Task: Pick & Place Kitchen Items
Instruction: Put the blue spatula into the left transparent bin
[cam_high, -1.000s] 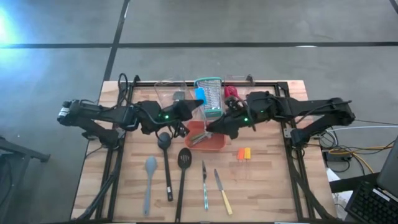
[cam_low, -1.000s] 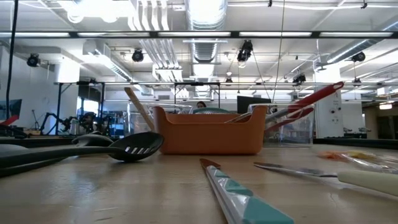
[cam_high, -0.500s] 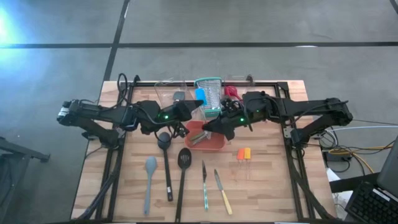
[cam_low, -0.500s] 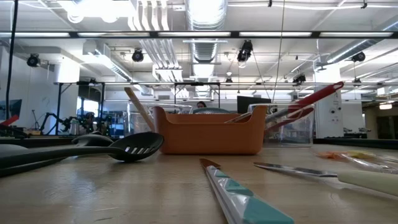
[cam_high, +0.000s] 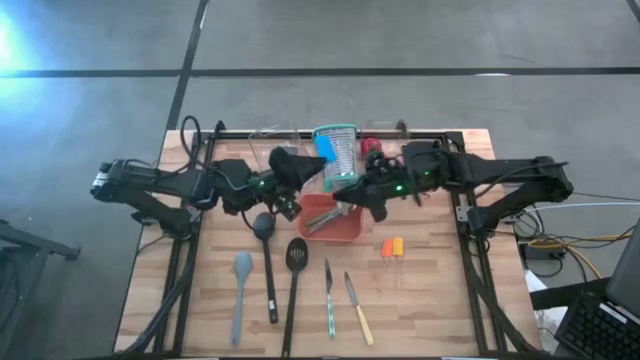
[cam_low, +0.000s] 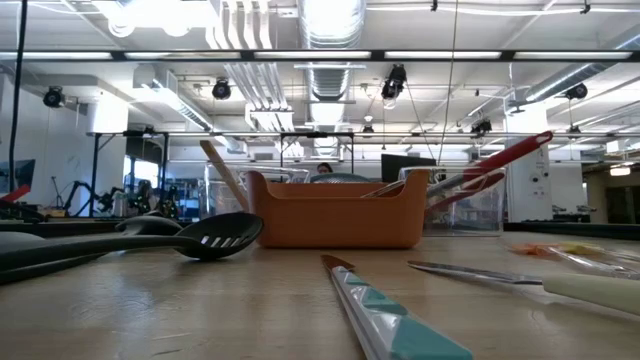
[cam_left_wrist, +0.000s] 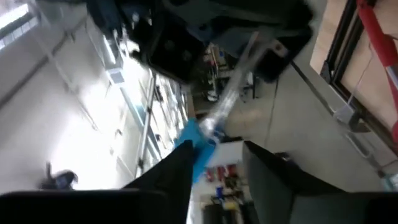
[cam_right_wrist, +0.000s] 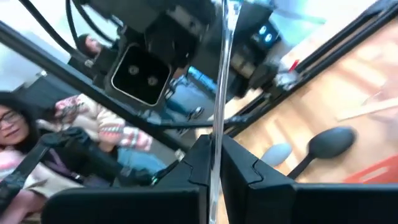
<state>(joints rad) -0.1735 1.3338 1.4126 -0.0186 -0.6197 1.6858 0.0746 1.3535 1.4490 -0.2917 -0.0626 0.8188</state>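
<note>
While your right gripper (cam_right_wrist: 214, 163) clamps down on a slim steel utensil (cam_right_wrist: 221, 68) above the orange tray (cam_high: 345, 229), left gripper (cam_left_wrist: 214, 165), fingers apart, faces it, likely for handover; remaining kitchen items (cam_high: 297, 275) lie on the table (cam_high: 430, 290).
</note>
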